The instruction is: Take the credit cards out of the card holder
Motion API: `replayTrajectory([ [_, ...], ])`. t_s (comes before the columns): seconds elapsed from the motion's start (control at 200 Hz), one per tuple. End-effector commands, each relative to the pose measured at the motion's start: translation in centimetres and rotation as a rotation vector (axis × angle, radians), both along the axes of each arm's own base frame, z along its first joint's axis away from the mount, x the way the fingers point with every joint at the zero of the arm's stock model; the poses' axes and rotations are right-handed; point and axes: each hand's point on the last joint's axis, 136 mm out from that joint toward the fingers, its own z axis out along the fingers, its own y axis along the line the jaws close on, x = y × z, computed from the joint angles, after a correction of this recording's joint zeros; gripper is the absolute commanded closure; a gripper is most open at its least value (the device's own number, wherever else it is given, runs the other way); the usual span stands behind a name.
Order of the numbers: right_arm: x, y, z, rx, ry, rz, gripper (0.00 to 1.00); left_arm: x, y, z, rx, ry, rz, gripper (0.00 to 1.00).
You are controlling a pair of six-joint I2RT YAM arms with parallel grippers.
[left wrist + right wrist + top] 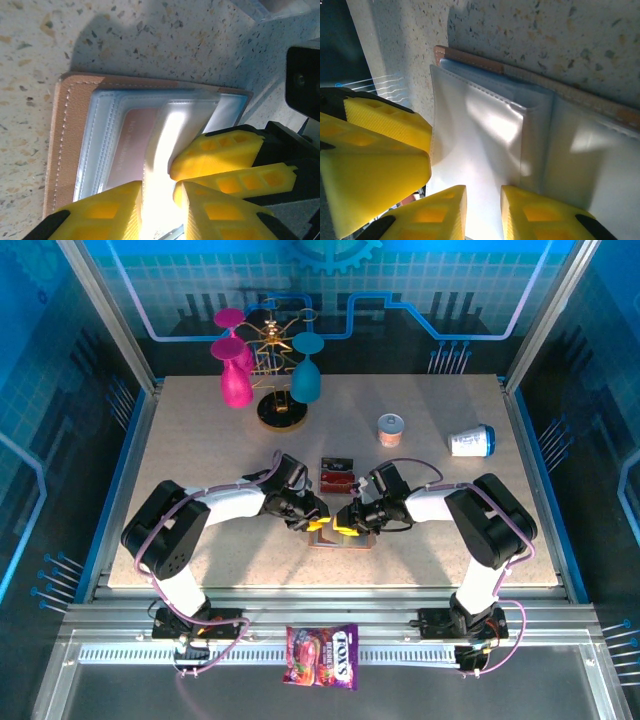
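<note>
top external, arms inward, left end effector [318,524], right end effector [346,529] at card holder [65,145]

Both arms bent inward, left pincer [318,523] facing right pincer [346,529], jaws close together

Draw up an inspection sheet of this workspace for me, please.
Surface: speckled table, flat.
Job's things: card holder open, clear sleeves up; red credit cards lie on the table beyond it.
Clutter: wine glasses on a gold rack, small can, tipped paper cup, candy bag on the near frame.
Grippers: left gripper and right gripper each straddle a sleeve; grip unclear.
Cables: purple cables along both arms.
Surroundings: blue patterned walls.
</note>
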Motion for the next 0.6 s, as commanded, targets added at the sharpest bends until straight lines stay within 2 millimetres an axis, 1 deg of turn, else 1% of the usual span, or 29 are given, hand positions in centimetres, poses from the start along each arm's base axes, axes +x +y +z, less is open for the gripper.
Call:
replayTrajectory([
  [0.0,-0.2,-0.5,-0.1,-0.001,0.025,-0.015,0.73,0.2,-0.6,0.9,-0.017,-0.014,-0.014,0.70],
  [0.195,0.1,-0.8,1.3,-0.004,-0.002,-0.021,0.72,0.4,-0.8,1.2,-0.027,-0.023,-0.016,0.68],
  [0.38,0.2,-1.6,2.9,-0.024,-0.035,-0.031,0.72,0.9,-1.3,2.3,-0.046,-0.050,-0.026,0.65],
  [0.595,0.7,-2.9,4.4,-0.068,-0.074,-0.049,0.72,1.1,-2.0,3.5,-0.073,-0.075,-0.045,0.64],
])
